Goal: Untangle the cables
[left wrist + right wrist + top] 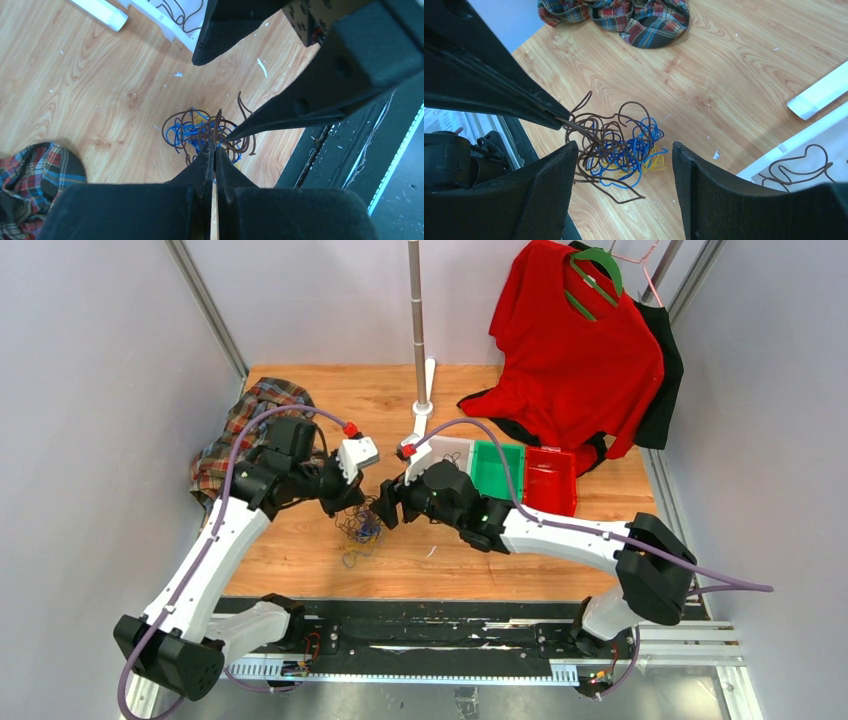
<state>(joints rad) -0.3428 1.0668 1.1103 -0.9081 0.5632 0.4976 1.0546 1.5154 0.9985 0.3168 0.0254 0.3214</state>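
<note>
The table point(358, 393) leaves plenty of room, so the danger is in the grip. The cables point(358, 533) sit as one wad near the plaid cloth point(225, 440), on its right towards the front edge. The right gripper point(623, 150) is beyond the wad from the cloth, its jaws wide apart astride the wad and holding nothing. If it closes on the whole bunch, I judge a pull would tighten the knot. The left gripper point(215, 152) is pinched together on dark strands, which could slip, or drag the whole wad.

The overhead view places both arms but blurs the wad. The right wrist separates brown, blue and yellow-orange loops. All three views show a dark wire point(804, 165) in the white bin point(769, 159).
</note>
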